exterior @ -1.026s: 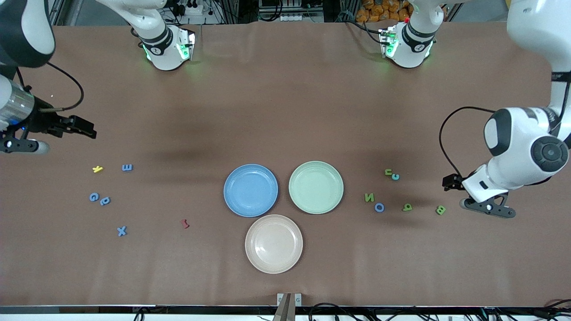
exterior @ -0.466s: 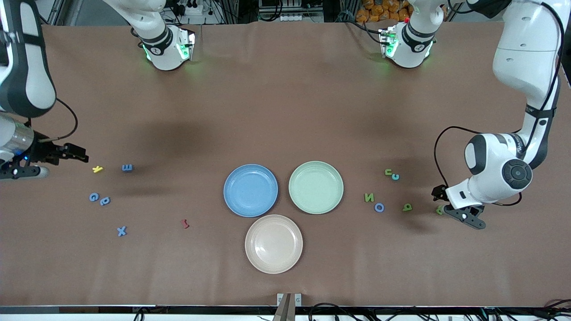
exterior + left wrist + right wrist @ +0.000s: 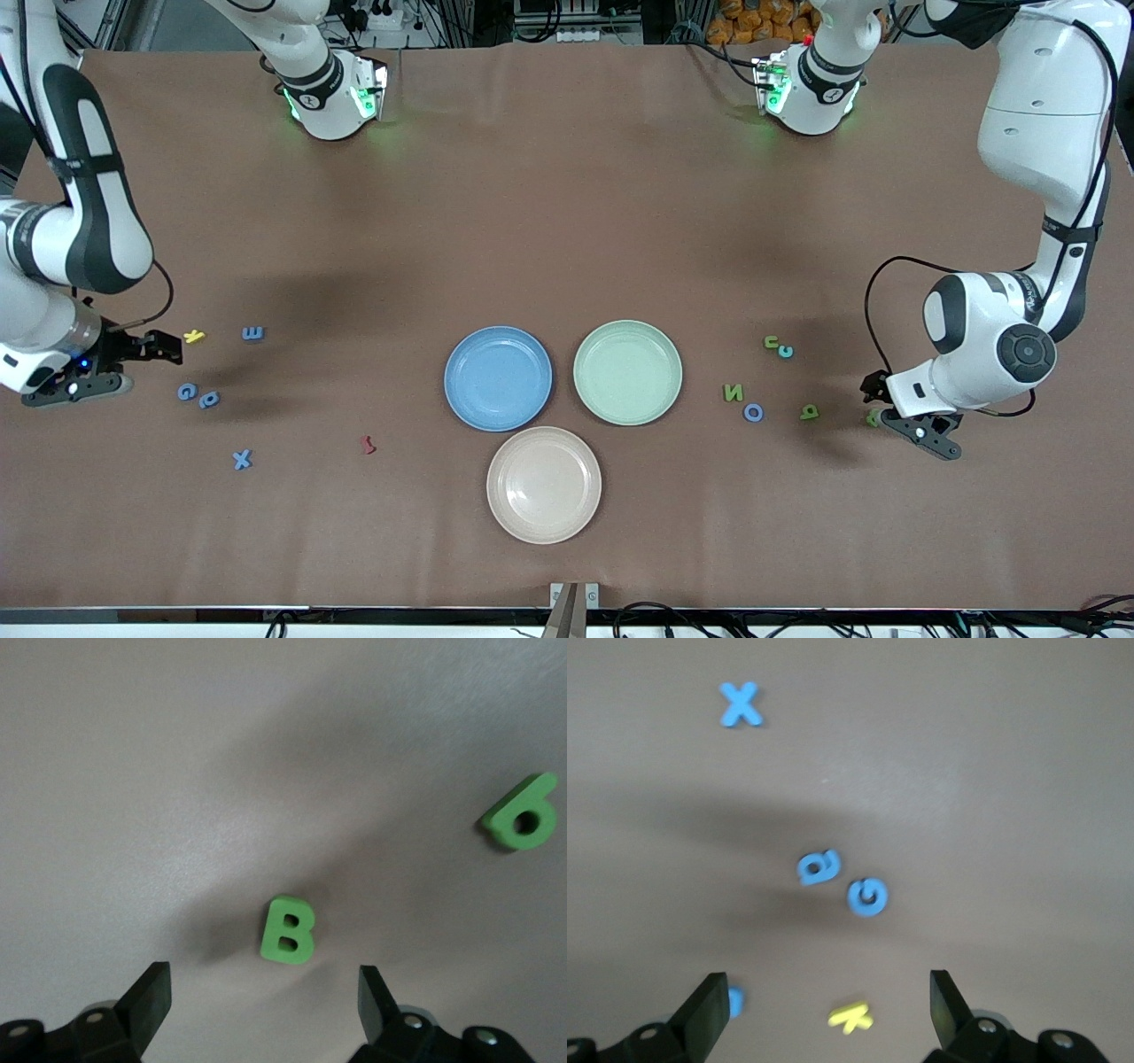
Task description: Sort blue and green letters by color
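Note:
Blue letters lie toward the right arm's end: E [image 3: 252,333], G [image 3: 186,391], P [image 3: 208,400] and X [image 3: 242,459]. My right gripper [image 3: 168,347] hangs open well above the table beside the yellow K [image 3: 194,336]. Its wrist view shows the K [image 3: 850,1017] between the open fingers, with G [image 3: 868,896], P [image 3: 819,866] and X [image 3: 740,704] farther off. Toward the left arm's end lie green U [image 3: 772,341], N [image 3: 733,392], a green P [image 3: 809,412] and blue O [image 3: 753,412]. My left gripper [image 3: 875,399] is open just over green B [image 3: 288,929].
A blue plate [image 3: 498,378] and a green plate [image 3: 627,372] stand side by side mid-table, with a beige plate [image 3: 543,484] nearer the camera. A dark red letter [image 3: 368,444] lies between X and the plates. A small cyan letter [image 3: 785,352] touches the U.
The right gripper has come down and nearer the camera, ending beside the yellow K. The left gripper has shifted over the green B, partly hiding it, and dropped lower.

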